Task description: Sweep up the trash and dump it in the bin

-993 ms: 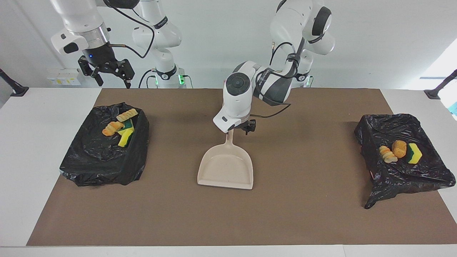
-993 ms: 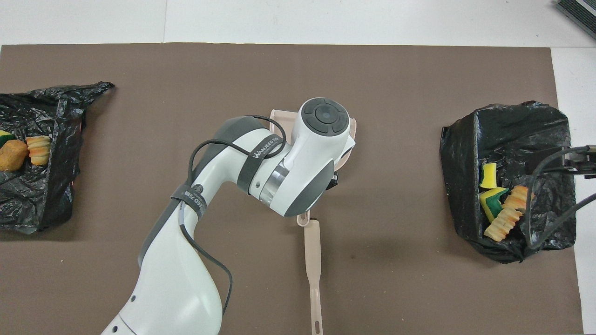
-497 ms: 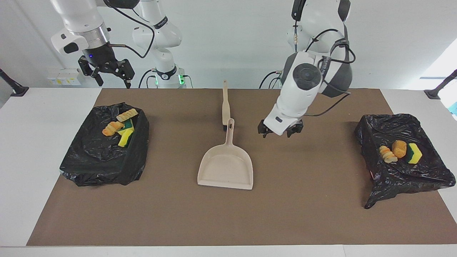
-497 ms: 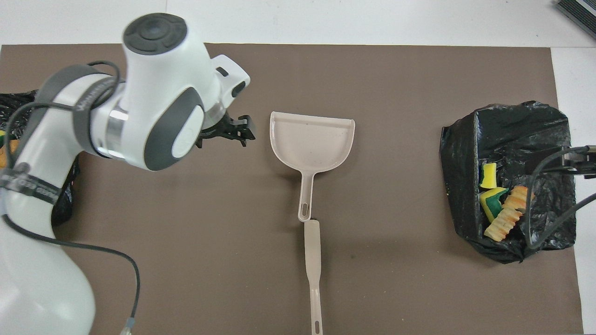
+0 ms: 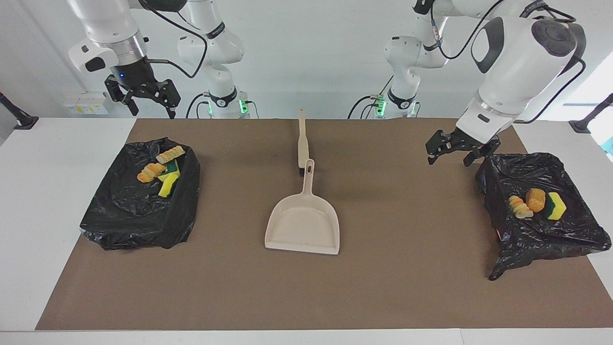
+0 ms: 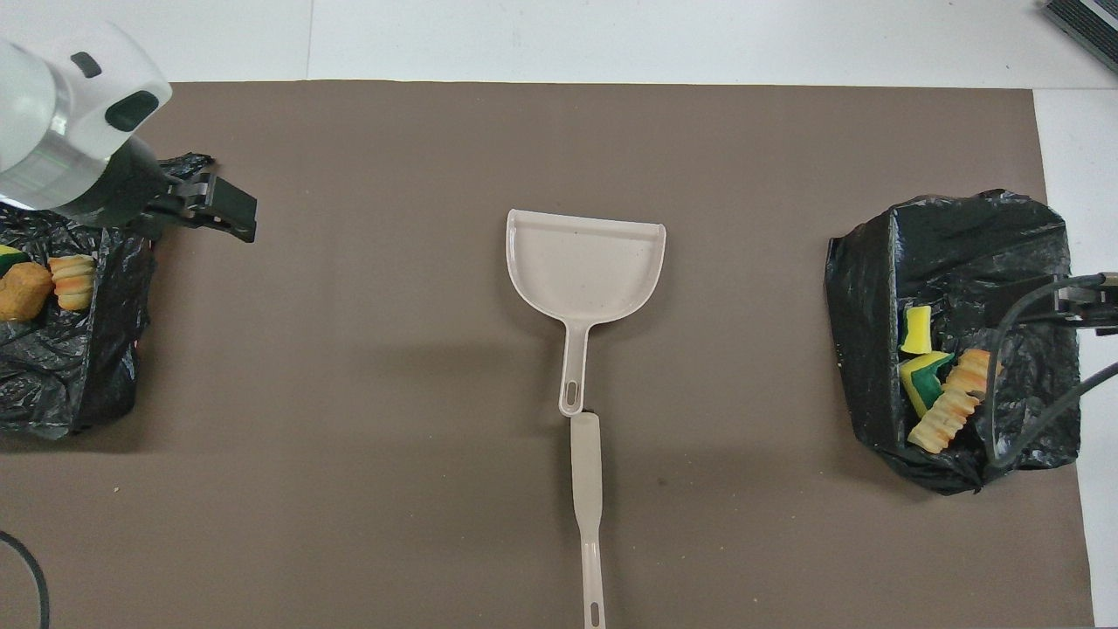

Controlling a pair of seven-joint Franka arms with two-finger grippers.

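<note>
The trash lies in two black-bagged bins. Several sponge and bread scraps point(image 5: 162, 171) point(image 6: 933, 387) sit in the bin point(image 5: 134, 220) point(image 6: 978, 236) at the right arm's end. Three more scraps point(image 5: 536, 201) point(image 6: 44, 284) sit in the bin point(image 5: 550, 239) point(image 6: 61, 384) at the left arm's end. A beige dustpan point(image 5: 302, 225) point(image 6: 585, 266) lies mid-mat, nothing in it. My left gripper point(image 5: 449, 157) point(image 6: 229, 208) hangs open and holds nothing, over the mat beside its bin's edge. My right gripper point(image 5: 152, 108) waits open, raised above the table edge by its bin.
A beige brush handle point(image 5: 302, 139) point(image 6: 587, 498) lies on the brown mat point(image 5: 407, 287) point(image 6: 349, 489), end to end with the dustpan's handle and nearer to the robots. White tabletop point(image 5: 43, 191) borders the mat at both ends.
My left gripper has left the dustpan's handle and swung across the mat to the bin at its own end. The dustpan stays put. The right arm has not moved.
</note>
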